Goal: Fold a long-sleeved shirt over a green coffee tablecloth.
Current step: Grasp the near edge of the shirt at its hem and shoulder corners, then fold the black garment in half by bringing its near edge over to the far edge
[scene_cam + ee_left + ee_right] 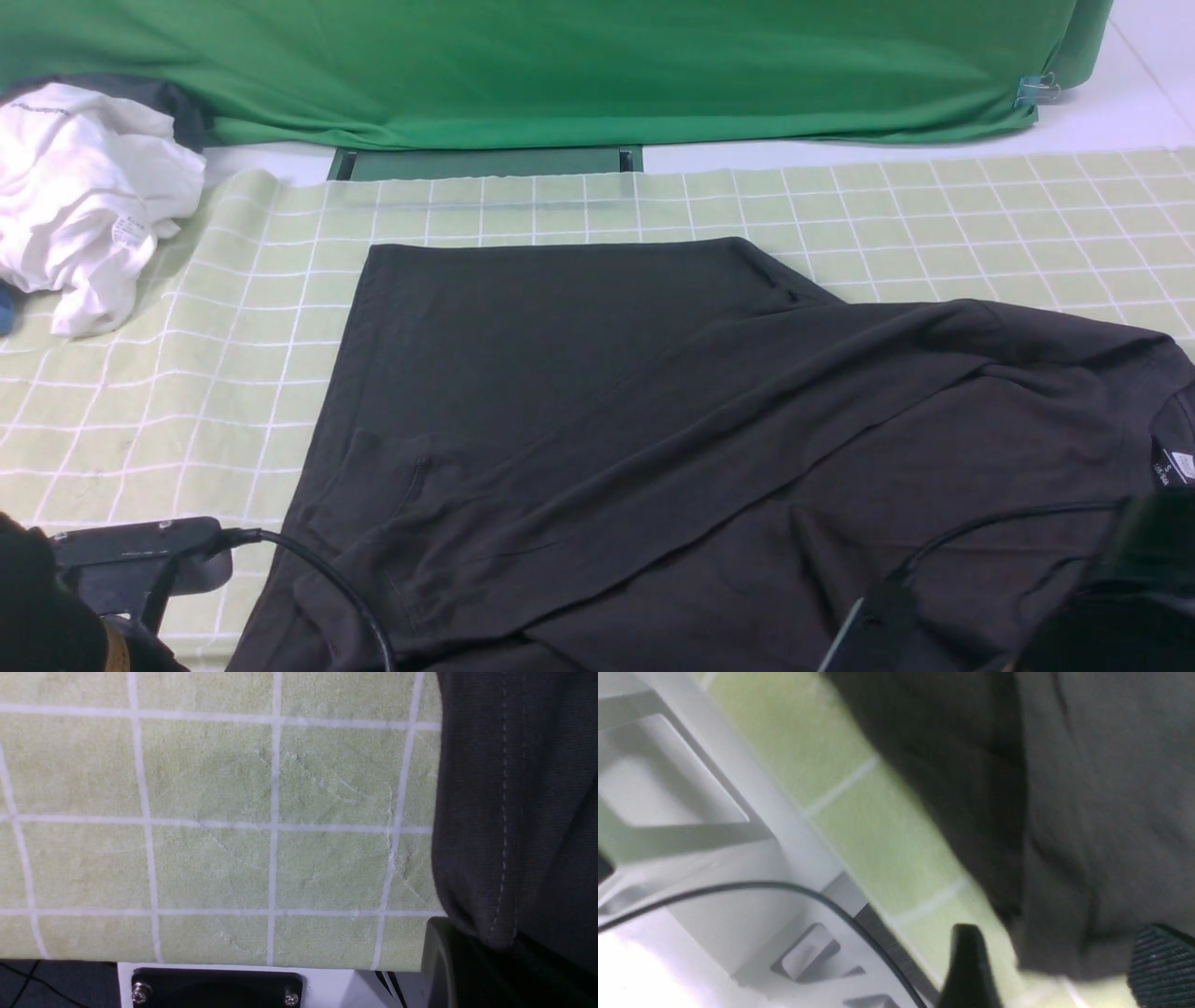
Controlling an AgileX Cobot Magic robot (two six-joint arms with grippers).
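The left hand point(472, 975) sits at the long-sleeved shirt's point(653, 420) left hem point(467, 812); its grip is shut on the cloth. The shirt lies lengthwise left-to-right on the green coffee tablecloth point(187, 373), collar point(1178, 439) rightward. The right hand point(1064, 970), fingers spread, straddles the shirt's near edge at the collar end.
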